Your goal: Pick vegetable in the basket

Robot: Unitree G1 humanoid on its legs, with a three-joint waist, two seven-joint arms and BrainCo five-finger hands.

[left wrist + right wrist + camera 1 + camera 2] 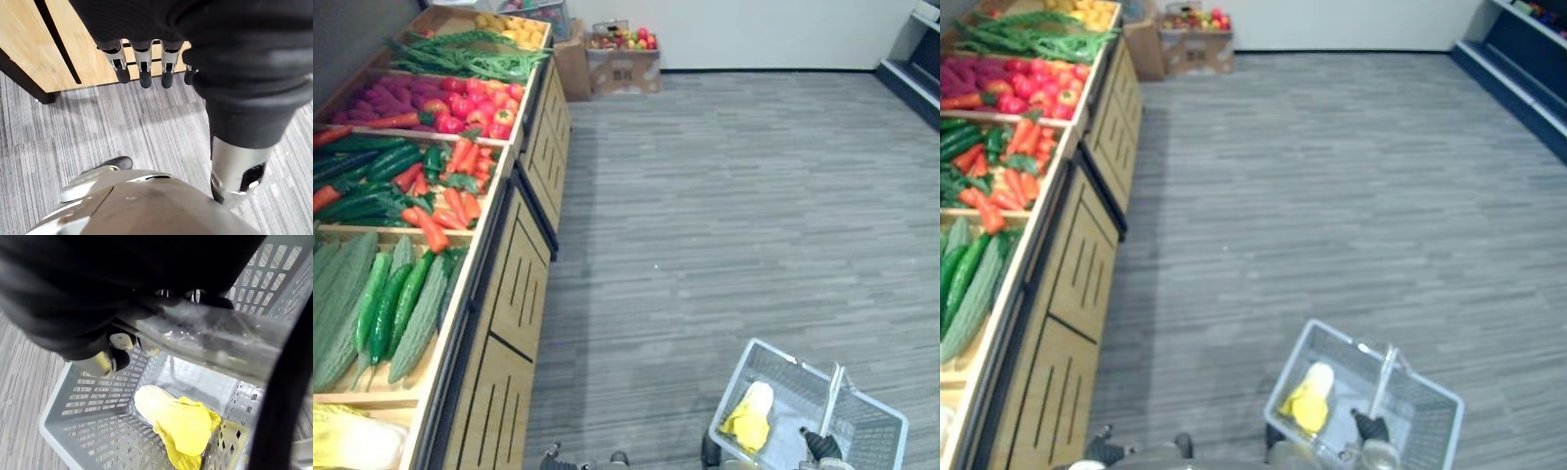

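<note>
A grey plastic basket (744,358) hangs low at my right side over the carpet. Inside it lies a yellow and white leafy vegetable (750,415), also seen close up as the vegetable (182,424) on the basket's floor. My right hand (820,446) is curled round the basket's clear handle (215,339), which crosses above the basket. My left hand (142,68) hangs beside the wooden stand front (29,44), fingers relaxed and holding nothing. The wooden stand (514,294) along the left carries the vegetables.
The stand's bins hold cucumbers (387,304) with bitter gourds, carrots (440,211), red peppers and tomatoes (470,103), and green beans (460,54). A pale cabbage (352,441) lies nearest. A cardboard box of fruit (623,61) stands by the far wall. Grey carpet (734,196) stretches ahead.
</note>
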